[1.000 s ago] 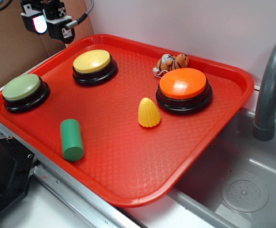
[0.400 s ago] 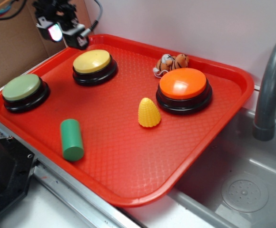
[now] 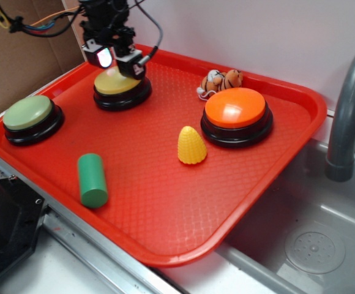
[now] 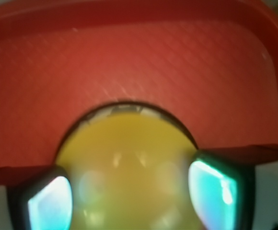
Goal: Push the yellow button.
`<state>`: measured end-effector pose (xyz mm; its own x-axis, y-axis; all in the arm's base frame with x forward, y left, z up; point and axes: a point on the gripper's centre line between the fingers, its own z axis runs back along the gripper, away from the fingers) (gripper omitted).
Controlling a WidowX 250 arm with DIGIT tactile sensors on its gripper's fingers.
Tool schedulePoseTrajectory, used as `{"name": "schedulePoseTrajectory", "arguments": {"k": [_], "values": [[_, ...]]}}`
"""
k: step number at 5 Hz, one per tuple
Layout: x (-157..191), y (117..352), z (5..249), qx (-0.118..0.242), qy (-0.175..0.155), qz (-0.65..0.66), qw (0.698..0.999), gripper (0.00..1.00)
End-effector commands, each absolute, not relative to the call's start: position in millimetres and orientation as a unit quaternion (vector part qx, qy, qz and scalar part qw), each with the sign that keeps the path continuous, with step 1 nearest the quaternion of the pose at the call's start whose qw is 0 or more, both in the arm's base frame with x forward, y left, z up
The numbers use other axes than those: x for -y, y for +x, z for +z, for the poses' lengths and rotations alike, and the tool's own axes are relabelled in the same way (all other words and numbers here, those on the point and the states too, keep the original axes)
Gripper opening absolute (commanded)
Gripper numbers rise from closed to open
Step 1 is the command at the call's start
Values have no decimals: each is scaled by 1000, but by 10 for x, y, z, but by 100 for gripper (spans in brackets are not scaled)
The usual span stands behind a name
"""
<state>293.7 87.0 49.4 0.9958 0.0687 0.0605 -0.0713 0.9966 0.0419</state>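
At the far left of the exterior view you see the pale green button (image 3: 28, 114) on its black base, near the left edge of the red tray (image 3: 165, 202). Just to the right and closer to the front lies the green cylinder (image 3: 92, 179) on its side, well apart from the buttons.

Next comes the yellow button (image 3: 113, 84), in the back left part of the tray on a black circular base. The gripper (image 3: 117, 60) is directly over it, very close to the dome. From this view you cannot tell if it touches the dome or only hangs just above it. In the wrist view the yellow button (image 4: 127, 167) fills the lower middle of the picture, blurred because it is so near, and the two fingers (image 4: 218, 187) stand one at each side of it. They are apart, with the width of the dome between them, and they do not clamp anything.

Moving right, near the middle of the tray you find the yellow corn-shaped cone (image 3: 191, 146), upright with its tip up. Behind it, near the back rim, lies a small striped tiger toy (image 3: 221, 81), just beside the orange button (image 3: 235, 109). The orange button sits in the right part of the tray on its own black base.

At the far right, outside the tray, you see a grey faucet (image 3: 349, 110) over a grey sink (image 3: 312, 239).
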Motion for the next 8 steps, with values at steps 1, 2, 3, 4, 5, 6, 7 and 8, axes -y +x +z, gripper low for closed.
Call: {"name": "schedulePoseTrajectory", "arguments": {"k": [1, 2, 3, 4, 5, 6, 7, 8], "values": [[-902, 2750, 929, 48, 16, 44, 998, 100], [-986, 2527, 1331, 77, 8, 71, 994, 100], [-947, 2321, 1527, 95, 34, 119, 988, 100], [-881, 2218, 1640, 92, 8, 119, 989, 100], [-833, 2187, 1690, 92, 8, 114, 989, 100], [-785, 2173, 1724, 88, 16, 111, 990, 100], [-613, 2188, 1810, 92, 15, 88, 992, 100], [-513, 2174, 1870, 89, 11, 83, 992, 100]]}}
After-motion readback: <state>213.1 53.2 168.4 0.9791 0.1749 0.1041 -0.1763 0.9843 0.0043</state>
